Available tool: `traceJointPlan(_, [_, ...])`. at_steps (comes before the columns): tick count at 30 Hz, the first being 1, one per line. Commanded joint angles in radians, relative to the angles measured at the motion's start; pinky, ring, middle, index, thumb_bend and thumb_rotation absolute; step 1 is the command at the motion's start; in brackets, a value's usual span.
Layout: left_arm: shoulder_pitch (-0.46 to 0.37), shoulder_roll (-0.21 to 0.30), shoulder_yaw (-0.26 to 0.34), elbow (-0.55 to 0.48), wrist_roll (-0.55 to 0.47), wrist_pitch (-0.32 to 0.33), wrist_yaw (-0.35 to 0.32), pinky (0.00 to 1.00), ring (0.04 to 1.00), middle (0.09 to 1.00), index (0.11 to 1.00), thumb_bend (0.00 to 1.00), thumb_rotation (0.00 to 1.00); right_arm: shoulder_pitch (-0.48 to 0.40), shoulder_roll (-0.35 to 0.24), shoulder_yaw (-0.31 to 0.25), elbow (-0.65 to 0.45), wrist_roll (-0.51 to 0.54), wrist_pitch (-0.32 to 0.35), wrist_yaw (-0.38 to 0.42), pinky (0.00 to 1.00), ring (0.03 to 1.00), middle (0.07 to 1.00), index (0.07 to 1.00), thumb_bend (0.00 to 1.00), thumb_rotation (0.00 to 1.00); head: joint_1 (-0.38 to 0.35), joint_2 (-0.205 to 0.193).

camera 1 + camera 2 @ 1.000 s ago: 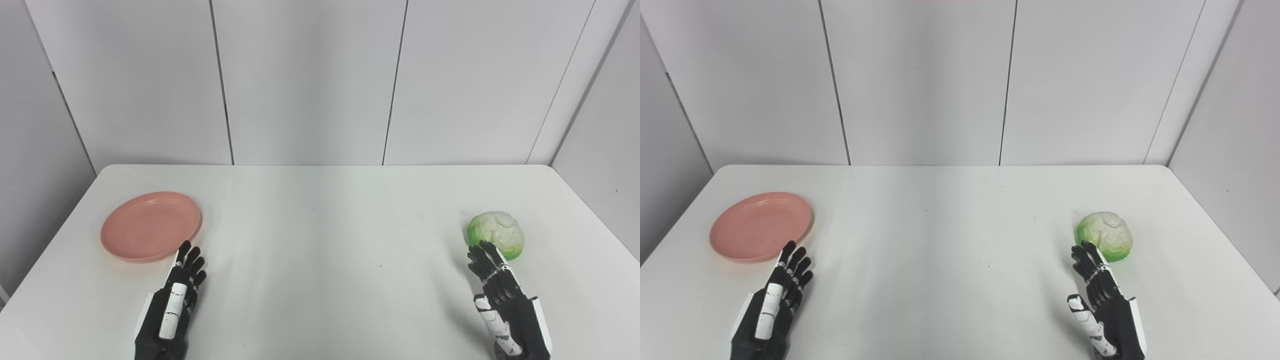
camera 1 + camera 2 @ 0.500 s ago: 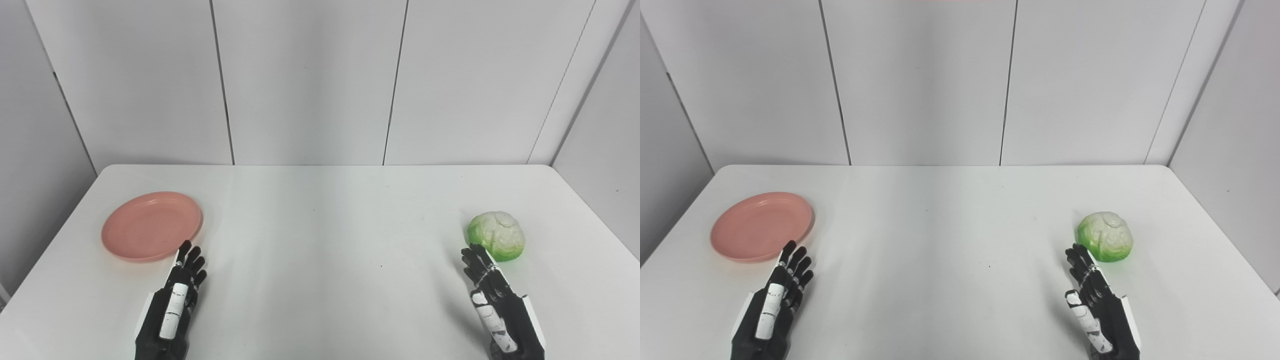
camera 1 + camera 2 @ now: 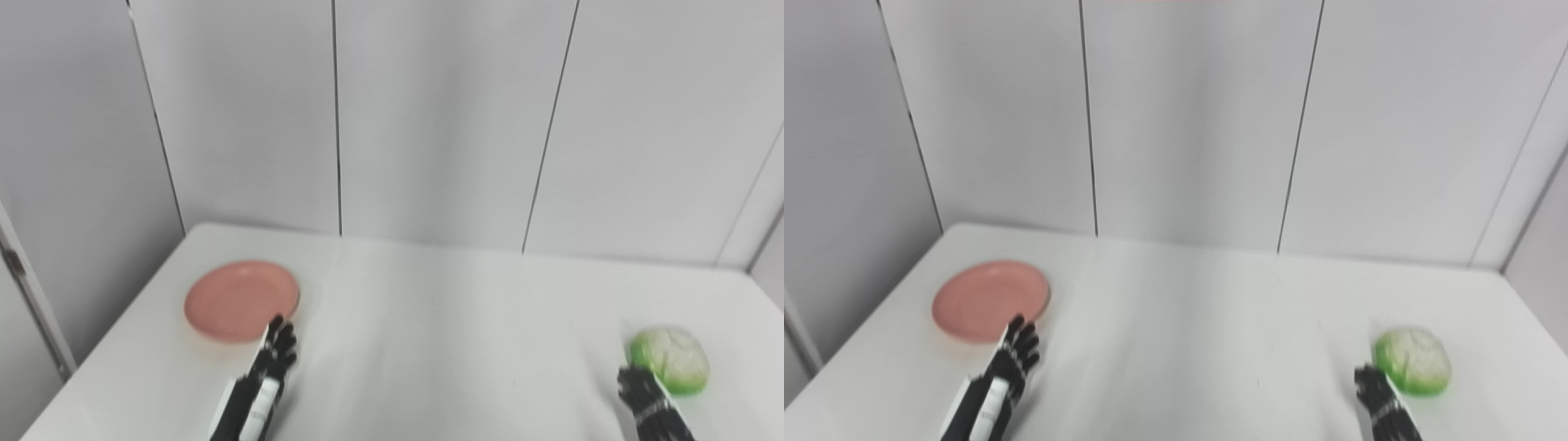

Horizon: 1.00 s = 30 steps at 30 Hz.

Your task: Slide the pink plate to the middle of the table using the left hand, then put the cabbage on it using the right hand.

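Observation:
The pink plate (image 3: 241, 299) lies on the white table (image 3: 441, 318) at the far left. My left hand (image 3: 269, 367) is open, fingers straight, just in front of the plate's near right rim; I cannot tell if it touches. The green and white cabbage (image 3: 670, 359) sits at the right, near the picture's bottom. My right hand (image 3: 646, 398) is open and empty, just left of and in front of the cabbage, partly cut off by the bottom edge. The same scene shows in the right eye view, with the plate (image 3: 991, 299) and the cabbage (image 3: 1413, 360).
Grey wall panels (image 3: 429, 122) stand behind the table's back edge. The table's left edge runs close to the plate. A door frame (image 3: 24, 288) shows at far left.
The whole picture has shifted down and right and tilted, so the camera has moved. My right hand has drawn back a little from the cabbage. The plate and cabbage have stayed put.

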Motion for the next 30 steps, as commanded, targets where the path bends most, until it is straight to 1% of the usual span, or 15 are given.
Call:
traceJointPlan(1, [-0.050,-0.124,-0.063,0.217,0.035,-0.010,-0.003,1.00,1.000,1.000,1.000,0.74,0.84,-0.138,-0.009,-0.028,0.333,0.003,0.012,-0.003,0.96,0.918,0.884,0.868,0.58,0.69,0.000,-0.004])
traceJointPlan(4, [-0.057,-0.124,-0.064,0.242,0.038,-0.031,-0.004,1.00,1.000,1.000,1.000,0.74,0.83,-0.145,-0.004,-0.040,0.353,-0.010,0.012,0.003,0.96,0.922,0.886,0.869,0.58,0.70,0.003,-0.030])
traceJointPlan(5, [-0.059,-0.124,-0.064,0.248,0.038,-0.037,-0.005,1.00,1.000,1.000,1.000,0.74,0.82,-0.146,-0.003,-0.042,0.357,-0.012,0.012,0.005,0.97,0.921,0.886,0.869,0.57,0.70,0.003,-0.030])
traceJointPlan(8, [-0.066,-0.118,-0.063,0.273,0.039,-0.054,-0.011,1.00,1.000,1.000,1.000,0.74,0.82,-0.152,0.006,-0.051,0.375,-0.015,0.012,0.015,0.97,0.922,0.882,0.863,0.56,0.69,-0.006,-0.053])
traceJointPlan(13, [-0.079,-0.102,-0.055,0.314,0.024,-0.078,-0.024,1.00,1.000,1.000,1.000,0.74,0.81,-0.160,0.024,-0.057,0.392,-0.035,0.012,0.010,0.97,0.922,0.875,0.857,0.56,0.68,-0.042,-0.069])
traceJointPlan(16, [-0.083,-0.091,-0.051,0.331,0.019,-0.096,-0.031,1.00,1.000,1.000,1.000,0.77,0.81,-0.160,0.037,-0.059,0.390,-0.049,0.012,0.002,0.93,0.901,0.861,0.846,0.58,0.65,-0.063,-0.067])
traceJointPlan(19, [-0.080,-0.076,-0.049,0.332,0.024,-0.113,-0.030,1.00,1.000,1.000,1.000,0.78,0.82,-0.159,0.052,-0.060,0.379,-0.064,0.012,-0.008,0.91,0.888,0.851,0.827,0.60,0.63,-0.104,-0.047])
traceJointPlan(20, [-0.078,-0.073,-0.048,0.330,0.028,-0.119,-0.028,1.00,1.000,1.000,1.000,0.78,0.82,-0.158,0.056,-0.060,0.374,-0.068,0.011,-0.008,0.89,0.879,0.844,0.816,0.62,0.62,-0.106,-0.044])
traceJointPlan(23, [-0.073,-0.065,-0.041,0.317,0.047,-0.155,-0.013,0.98,1.000,1.000,1.000,0.79,0.84,-0.150,0.066,-0.059,0.348,-0.082,0.012,-0.019,0.86,0.866,0.833,0.797,0.65,0.60,-0.121,-0.007])
traceJointPlan(24, [-0.072,-0.064,-0.040,0.314,0.052,-0.163,-0.009,0.97,1.000,1.000,1.000,0.80,0.84,-0.149,0.067,-0.059,0.343,-0.085,0.012,-0.019,0.86,0.863,0.830,0.793,0.66,0.60,-0.121,-0.007])
traceJointPlan(25, [-0.071,-0.064,-0.036,0.308,0.058,-0.178,-0.003,0.97,1.000,1.000,1.000,0.80,0.85,-0.146,0.068,-0.058,0.335,-0.087,0.012,-0.022,0.85,0.861,0.829,0.791,0.66,0.59,-0.121,0.014])
traceJointPlan(27, [-0.068,-0.063,-0.031,0.292,0.067,-0.192,0.008,0.95,0.980,0.978,1.000,0.81,0.85,-0.142,0.068,-0.057,0.321,-0.092,0.012,-0.027,0.85,0.862,0.823,0.778,0.67,0.59,-0.122,0.037])
traceJointPlan(28, [-0.066,-0.062,-0.029,0.275,0.065,-0.190,0.011,0.95,0.975,0.971,1.000,0.81,0.84,-0.141,0.069,-0.057,0.311,-0.091,0.012,-0.028,0.85,0.861,0.822,0.775,0.67,0.59,-0.124,0.065])
traceJointPlan(29, [-0.065,-0.061,-0.027,0.255,0.062,-0.188,0.013,0.95,0.972,0.966,1.000,0.81,0.84,-0.139,0.069,-0.056,0.304,-0.092,0.012,-0.028,0.85,0.859,0.821,0.774,0.67,0.58,-0.124,0.070])
traceJointPlan(30, [-0.066,-0.060,-0.024,0.231,0.061,-0.182,0.017,0.95,0.966,0.957,0.998,0.82,0.83,-0.139,0.069,-0.055,0.296,-0.092,0.012,-0.029,0.85,0.858,0.821,0.774,0.67,0.59,-0.125,0.087])
